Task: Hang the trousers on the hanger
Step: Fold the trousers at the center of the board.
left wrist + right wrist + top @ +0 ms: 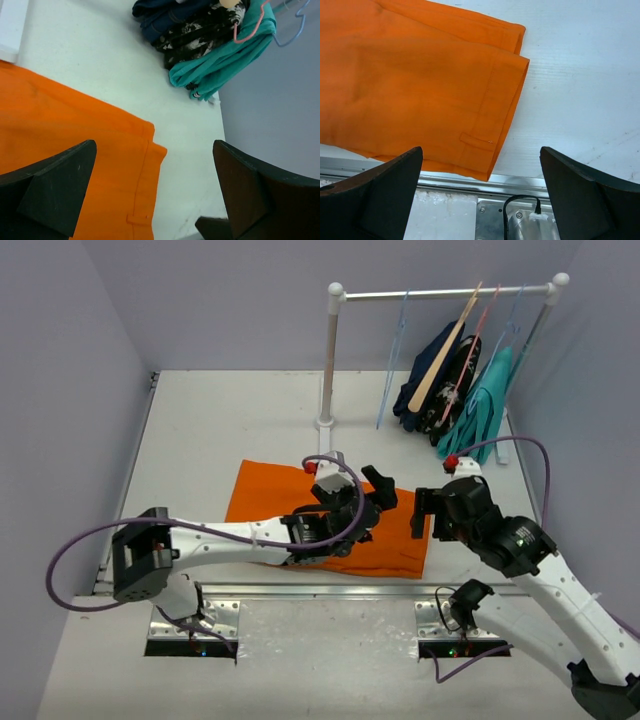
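The orange trousers (265, 502) lie folded flat on the table, waistband end to the right. They also show in the left wrist view (60, 125) and the right wrist view (410, 75). The pale blue wire hanger (393, 365) hangs bare on the rail at the back. My left gripper (372, 500) is open and empty above the trousers' right end, with the waistband corner between its fingers (55, 190). My right gripper (432, 515) is open and empty just right of the waistband, which lies between its fingers (375, 195).
A white rail (330, 360) at the back right holds a tan wooden hanger (440, 355) with a navy garment (425, 390), a pink wire hanger (478, 335) and a teal garment (485, 405). The table's metal front edge (520, 180) lies just below the trousers. Walls close in left and right.
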`<act>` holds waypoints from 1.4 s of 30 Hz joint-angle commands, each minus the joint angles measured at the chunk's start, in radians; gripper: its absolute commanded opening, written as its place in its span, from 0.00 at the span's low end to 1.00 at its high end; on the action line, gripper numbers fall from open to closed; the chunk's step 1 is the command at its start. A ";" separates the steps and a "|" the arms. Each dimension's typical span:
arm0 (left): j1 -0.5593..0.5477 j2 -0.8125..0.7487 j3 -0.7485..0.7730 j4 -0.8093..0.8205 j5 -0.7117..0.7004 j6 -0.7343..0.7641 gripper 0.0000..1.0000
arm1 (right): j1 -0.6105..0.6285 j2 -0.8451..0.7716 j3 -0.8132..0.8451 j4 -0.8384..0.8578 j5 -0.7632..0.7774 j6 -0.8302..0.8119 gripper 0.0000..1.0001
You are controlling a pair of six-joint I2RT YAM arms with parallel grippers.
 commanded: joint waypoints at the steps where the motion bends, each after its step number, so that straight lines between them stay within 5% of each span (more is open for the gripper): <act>1: 0.169 -0.236 -0.091 -0.246 0.114 -0.103 1.00 | -0.006 0.132 0.031 0.080 -0.109 -0.045 0.99; 4: 0.381 -0.255 -0.174 -0.296 0.353 -0.099 1.00 | -0.006 0.305 0.012 0.160 -0.182 -0.057 0.99; 10: 0.661 -0.093 -0.224 -0.416 0.616 -0.077 1.00 | -0.007 0.600 -0.072 0.329 -0.258 -0.018 0.99; 16: 0.733 -0.043 -0.343 -0.510 0.526 -0.232 1.00 | -0.060 0.957 -0.032 0.371 -0.204 0.002 0.99; 21: 0.776 -0.061 -0.458 -0.608 0.458 -0.460 1.00 | -0.130 1.049 0.026 0.379 -0.131 -0.082 0.99; 26: 0.821 -0.268 -0.629 -0.613 0.426 -0.567 1.00 | -0.221 1.005 0.068 0.375 -0.138 -0.129 0.99; 30: 0.821 -0.428 -0.632 -0.633 0.419 -0.485 1.00 | -0.204 0.692 -0.075 0.465 -0.304 -0.137 0.99; 33: 0.821 -0.482 -0.568 -0.670 0.419 -0.373 1.00 | -0.188 0.514 -0.085 0.417 -0.292 -0.100 0.99; 42: 0.819 -0.619 -0.391 -0.759 0.464 -0.116 1.00 | -0.171 0.490 0.312 0.288 -0.285 -0.109 0.99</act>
